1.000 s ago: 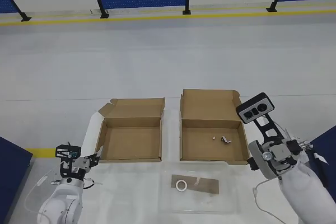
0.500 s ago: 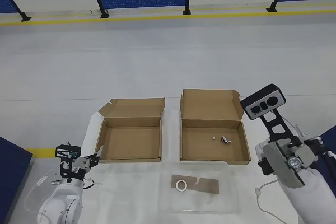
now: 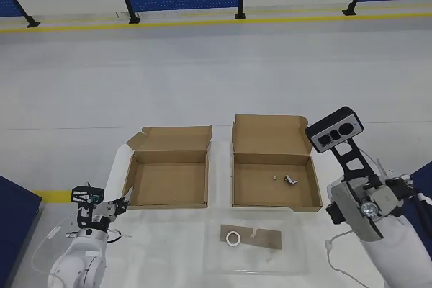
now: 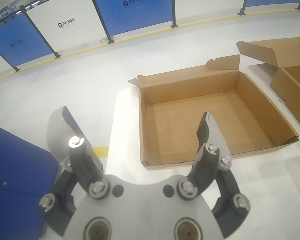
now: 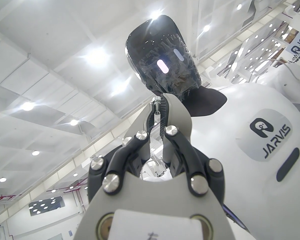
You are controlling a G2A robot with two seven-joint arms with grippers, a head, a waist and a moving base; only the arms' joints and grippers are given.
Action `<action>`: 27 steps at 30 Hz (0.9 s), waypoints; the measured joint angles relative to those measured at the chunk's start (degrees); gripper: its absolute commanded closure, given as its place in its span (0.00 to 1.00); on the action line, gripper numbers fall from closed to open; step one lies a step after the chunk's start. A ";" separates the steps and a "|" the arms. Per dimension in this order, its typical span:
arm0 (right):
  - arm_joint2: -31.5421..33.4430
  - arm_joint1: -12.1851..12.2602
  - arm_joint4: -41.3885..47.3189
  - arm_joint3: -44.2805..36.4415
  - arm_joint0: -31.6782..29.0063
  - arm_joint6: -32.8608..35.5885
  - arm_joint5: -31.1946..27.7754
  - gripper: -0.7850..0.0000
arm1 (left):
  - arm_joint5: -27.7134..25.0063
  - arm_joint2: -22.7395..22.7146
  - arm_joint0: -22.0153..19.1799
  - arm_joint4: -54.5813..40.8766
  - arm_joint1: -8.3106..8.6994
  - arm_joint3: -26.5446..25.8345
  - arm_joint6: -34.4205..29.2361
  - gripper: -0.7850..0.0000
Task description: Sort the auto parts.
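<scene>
Top view: white counter (image 3: 158,225) fills the lower middle of the frame. Two open boxes sit on it side by side, with their lids folded back toward the top of the frame.

The left brown cardboard box (image 3: 169,183) is centre-left. The right brown cardboard box (image 3: 263,189) is centre-right and holds two auto parts near its middle. One is a small dark-and-silver metal part (image 3: 291,180). Just left of it lies a tiny pale part (image 3: 274,177). They are close; contact cannot be told.

Below the boxes, at bottom centre, is a clear plastic tray (image 3: 217,255). A flat brown cardboard strip (image 3: 265,238) lies in it, and a white ring (image 3: 234,238) rests on the strip's left end.

The left end effector (image 3: 119,205) is at lower left, by the counter's left edge and just off the left box's near corner. It is released, with the fingers spread wide and gripping nothing. In the left wrist view the left box lies ahead of it.

The right arm (image 3: 360,209) is at the right edge of the top view, right of the right box, with its wrist turned up. The right end effector (image 5: 161,101) points upward, away from the counter. It is clenched, fingers nearly together, pinching a small silvery coiled metal part (image 5: 156,104) at the tips. The part is too small to identify.
</scene>
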 measured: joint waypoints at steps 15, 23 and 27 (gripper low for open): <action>1.73 -0.86 -2.00 -0.60 -1.56 0.36 1.44 1.00 | 0.00 0.00 0.00 0.00 0.00 0.00 0.00 0.00; 1.79 -1.13 -1.84 -0.69 -1.59 0.59 1.93 1.00 | 0.00 0.00 0.00 0.00 0.00 0.00 0.00 0.00; 1.79 -1.13 -1.84 -0.69 -1.59 0.58 1.92 1.00 | 0.00 0.00 0.00 0.00 0.00 0.00 0.00 0.00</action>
